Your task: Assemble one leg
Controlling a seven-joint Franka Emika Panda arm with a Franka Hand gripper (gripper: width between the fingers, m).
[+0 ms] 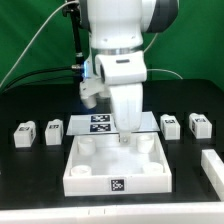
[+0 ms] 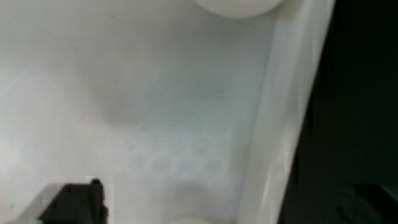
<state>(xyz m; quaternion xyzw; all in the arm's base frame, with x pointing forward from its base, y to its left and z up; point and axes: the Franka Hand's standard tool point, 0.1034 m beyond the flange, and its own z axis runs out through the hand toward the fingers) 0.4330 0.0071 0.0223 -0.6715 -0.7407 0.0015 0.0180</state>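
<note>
The white panel (image 1: 95,170) with round sockets lies at the front centre of the table. My gripper (image 1: 128,138) hangs low over its far part. In the wrist view the panel's flat surface (image 2: 151,100) fills most of the picture, with two round sockets (image 2: 240,6) at the edges. The two dark fingertips (image 2: 75,203) stand wide apart, so the gripper (image 2: 226,195) is open with nothing gripped. Several legs stand on the table: two on the exterior view's left (image 1: 24,134) (image 1: 52,130) and two on its right (image 1: 170,125) (image 1: 198,124). None is held.
The marker board (image 1: 98,123) lies just behind the panel, partly hidden by the arm. Another white part (image 1: 212,166) lies at the exterior view's right edge. The black table (image 2: 347,100) shows beside the panel's edge in the wrist view.
</note>
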